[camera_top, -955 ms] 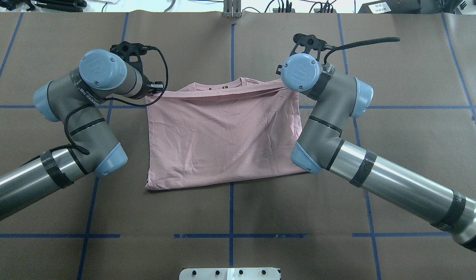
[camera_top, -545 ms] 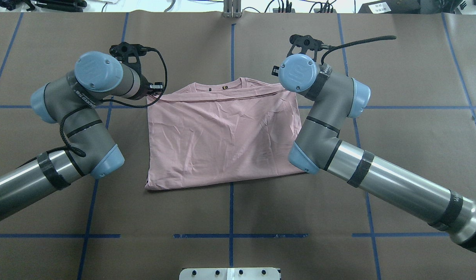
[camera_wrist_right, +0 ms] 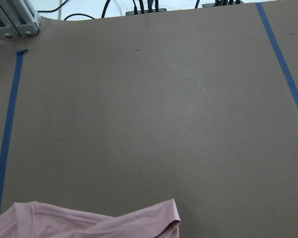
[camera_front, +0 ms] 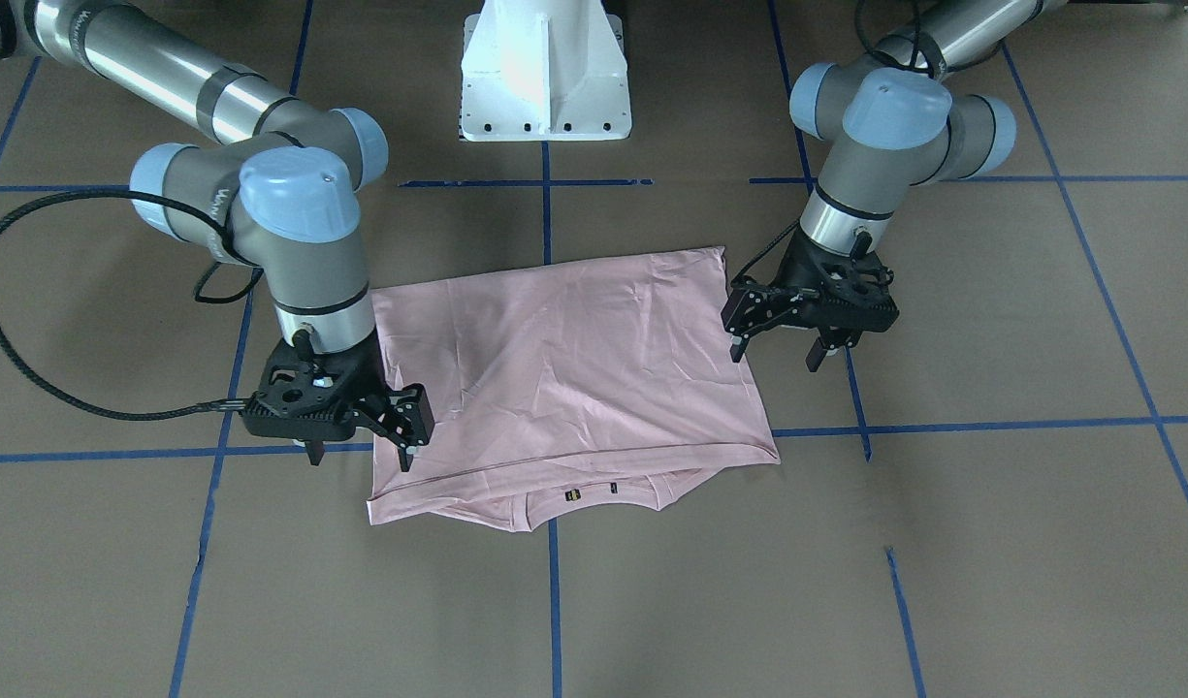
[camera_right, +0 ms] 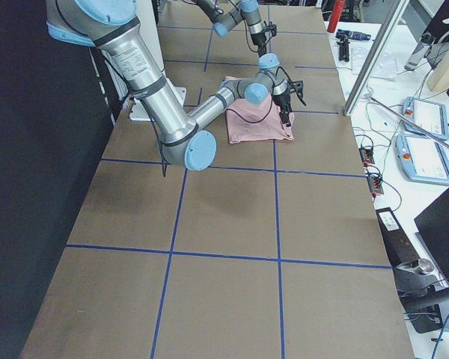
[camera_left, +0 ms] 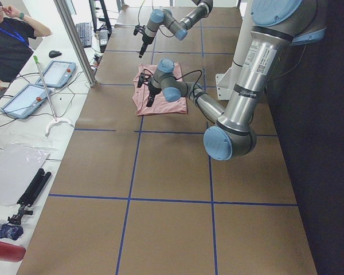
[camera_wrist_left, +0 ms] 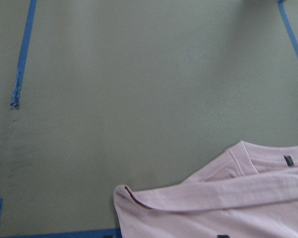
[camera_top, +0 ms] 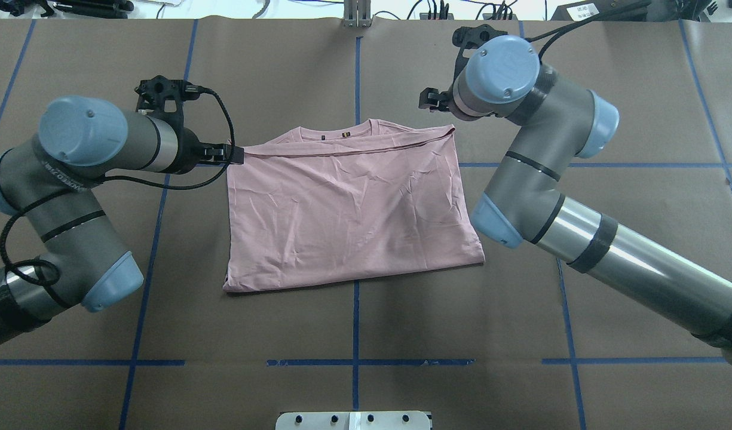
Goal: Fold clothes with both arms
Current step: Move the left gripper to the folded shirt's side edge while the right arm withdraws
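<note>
Nearest the base, I am seeing the shirt (camera_top: 348,215) lying folded, plain side up, at the middle of the table (camera_top: 354,334). Its collar (camera_top: 342,130) is showing along the far edge. The left gripper (camera_front: 776,359) is hovering by the shirt's left edge, fingers spread and gripping nothing. The right gripper (camera_front: 359,458) is hovering near the far right corner, fingers likewise spread and empty.

Brown table (camera_top: 282,71) (blue-taped) bears T-shirt (camera_top: 348,209).
</note>
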{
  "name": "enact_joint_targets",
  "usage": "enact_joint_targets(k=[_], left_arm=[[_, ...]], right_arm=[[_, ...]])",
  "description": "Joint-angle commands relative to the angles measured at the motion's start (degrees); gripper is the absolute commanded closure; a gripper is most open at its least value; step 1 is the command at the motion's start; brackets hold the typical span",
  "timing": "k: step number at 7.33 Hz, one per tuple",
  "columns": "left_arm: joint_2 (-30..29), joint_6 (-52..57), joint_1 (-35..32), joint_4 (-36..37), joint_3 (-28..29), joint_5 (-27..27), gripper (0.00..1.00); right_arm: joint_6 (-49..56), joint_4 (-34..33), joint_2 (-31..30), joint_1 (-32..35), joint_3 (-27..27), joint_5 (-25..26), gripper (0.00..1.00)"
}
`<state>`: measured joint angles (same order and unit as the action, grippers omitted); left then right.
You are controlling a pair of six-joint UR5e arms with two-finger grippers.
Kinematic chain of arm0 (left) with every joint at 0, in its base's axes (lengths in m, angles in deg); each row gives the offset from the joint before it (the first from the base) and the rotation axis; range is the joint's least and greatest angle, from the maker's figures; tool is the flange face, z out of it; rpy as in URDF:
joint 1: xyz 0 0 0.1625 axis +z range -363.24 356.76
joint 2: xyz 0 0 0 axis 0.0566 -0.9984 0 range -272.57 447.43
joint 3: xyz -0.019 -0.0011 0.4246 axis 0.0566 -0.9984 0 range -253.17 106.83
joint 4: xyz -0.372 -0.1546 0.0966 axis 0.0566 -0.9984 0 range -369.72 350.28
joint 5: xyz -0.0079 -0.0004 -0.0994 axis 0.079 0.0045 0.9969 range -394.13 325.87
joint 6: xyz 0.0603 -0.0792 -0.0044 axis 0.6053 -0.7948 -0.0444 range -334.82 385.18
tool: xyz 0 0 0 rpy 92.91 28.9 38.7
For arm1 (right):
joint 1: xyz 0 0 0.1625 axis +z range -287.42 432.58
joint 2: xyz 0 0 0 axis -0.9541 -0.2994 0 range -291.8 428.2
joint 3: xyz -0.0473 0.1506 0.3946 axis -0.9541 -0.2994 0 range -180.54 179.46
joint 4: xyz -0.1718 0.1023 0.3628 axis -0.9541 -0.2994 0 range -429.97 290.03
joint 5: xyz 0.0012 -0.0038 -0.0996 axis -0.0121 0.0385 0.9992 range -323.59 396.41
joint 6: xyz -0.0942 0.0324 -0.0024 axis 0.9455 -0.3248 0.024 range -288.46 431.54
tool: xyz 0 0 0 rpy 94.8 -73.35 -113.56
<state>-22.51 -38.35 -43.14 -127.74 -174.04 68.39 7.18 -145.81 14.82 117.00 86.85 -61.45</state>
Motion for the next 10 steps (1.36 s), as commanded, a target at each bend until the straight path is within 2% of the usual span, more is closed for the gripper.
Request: enact_joint_targets(k=[1,2,3,10], left_arm=[[6.6,-10.8,7.2,-4.5,-4.8,-2.2,0.16],[8.2,-15.4,12.5,-7.0,-4.3,-6.3,0.3],[8.3,-17.9,14.8,-7.0,-4.2,-7.9,0.34],[9.7,-17.9,17.8,-6.5,-4.8,-8.3,0.35]], right_arm=[[5.7,0.1,-3.5,3.4,4.2,-5.7,0.0],[5.7,0.1,-3.5,3.4,4.2,-5.7,0.0],[5.7,0.1,-3.5,3.5,4.2,-5.7,0.0],[5.3,0.1,-3.6,3.6,4.3,-5.7,0.0]])
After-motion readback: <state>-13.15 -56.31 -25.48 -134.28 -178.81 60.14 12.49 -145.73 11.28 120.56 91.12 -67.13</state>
